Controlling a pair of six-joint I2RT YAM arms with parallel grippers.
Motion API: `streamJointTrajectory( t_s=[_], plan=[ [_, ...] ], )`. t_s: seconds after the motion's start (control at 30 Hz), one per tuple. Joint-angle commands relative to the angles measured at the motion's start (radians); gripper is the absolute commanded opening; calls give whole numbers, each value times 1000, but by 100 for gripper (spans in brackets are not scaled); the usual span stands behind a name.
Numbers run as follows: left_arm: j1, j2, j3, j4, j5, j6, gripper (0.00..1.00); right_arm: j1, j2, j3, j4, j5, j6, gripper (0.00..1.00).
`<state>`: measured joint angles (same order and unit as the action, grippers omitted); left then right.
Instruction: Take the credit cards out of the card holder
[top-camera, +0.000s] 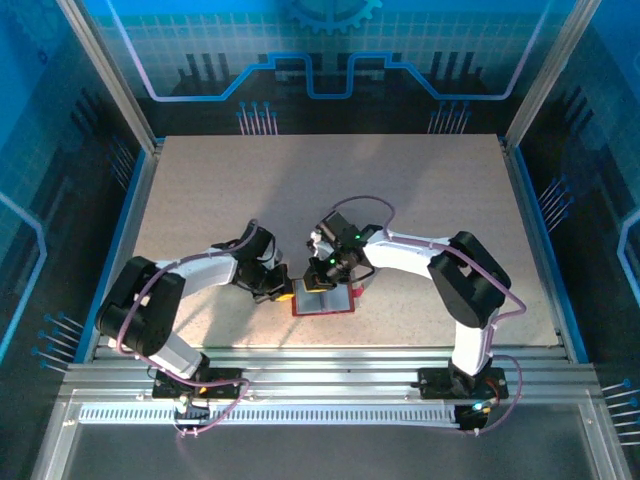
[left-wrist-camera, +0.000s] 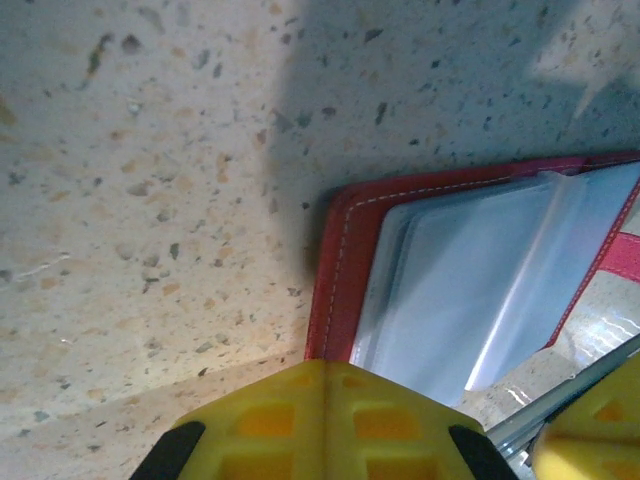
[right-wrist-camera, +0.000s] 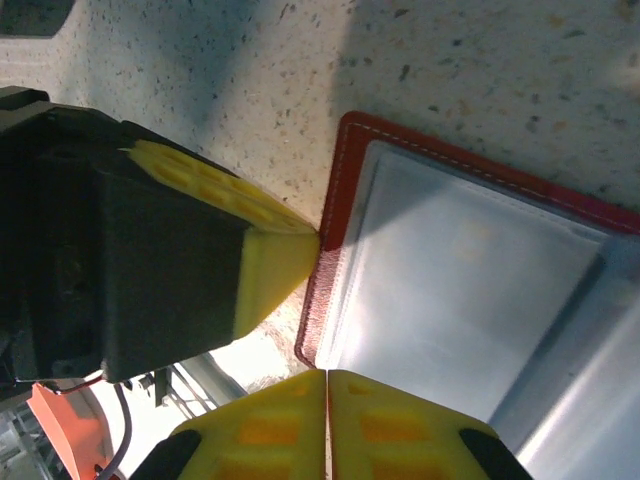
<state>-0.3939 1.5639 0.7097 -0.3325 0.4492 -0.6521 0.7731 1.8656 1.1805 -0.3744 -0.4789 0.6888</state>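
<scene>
The card holder (top-camera: 323, 300) lies opened flat on the desk (top-camera: 250, 190), near the front edge and about midway between the two arms. Its red cover frames a grey-silver inside. The left wrist view shows the white-stitched red border (left-wrist-camera: 345, 270) around clear plastic sleeves (left-wrist-camera: 470, 290), the top one slightly lifted and creased. Whether any credit cards sit in those sleeves cannot be told. A small red tab (top-camera: 357, 291) sticks out from the holder's right edge.

The left gripper (top-camera: 283, 293) sits at the holder's left side. In its own camera its yellow fingers are pressed flush together (left-wrist-camera: 325, 365), with the tip at the holder's near corner and nothing seen between them. The right wrist view shows one of those fingers (right-wrist-camera: 270, 260) touching the red border (right-wrist-camera: 335, 200).

The right gripper (top-camera: 330, 272) reaches in from the far right and hangs over the holder. Its fingers are also closed against each other (right-wrist-camera: 327, 375), their tip at the edge of the sleeve (right-wrist-camera: 450, 290). No object can be seen between them.

The speckled desk (right-wrist-camera: 250, 60) around the holder is bare.
</scene>
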Motion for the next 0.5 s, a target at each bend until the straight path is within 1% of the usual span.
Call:
streamJointTrajectory(
  t_s=[0.0,0.47],
  plan=[
    [-5,19,18,-31,-5,27,0,24,36,40,-32,0,1,10],
    [-5,24,1,-37,-17,33,0,58,104,107,-104,42,-27,14]
  ],
)
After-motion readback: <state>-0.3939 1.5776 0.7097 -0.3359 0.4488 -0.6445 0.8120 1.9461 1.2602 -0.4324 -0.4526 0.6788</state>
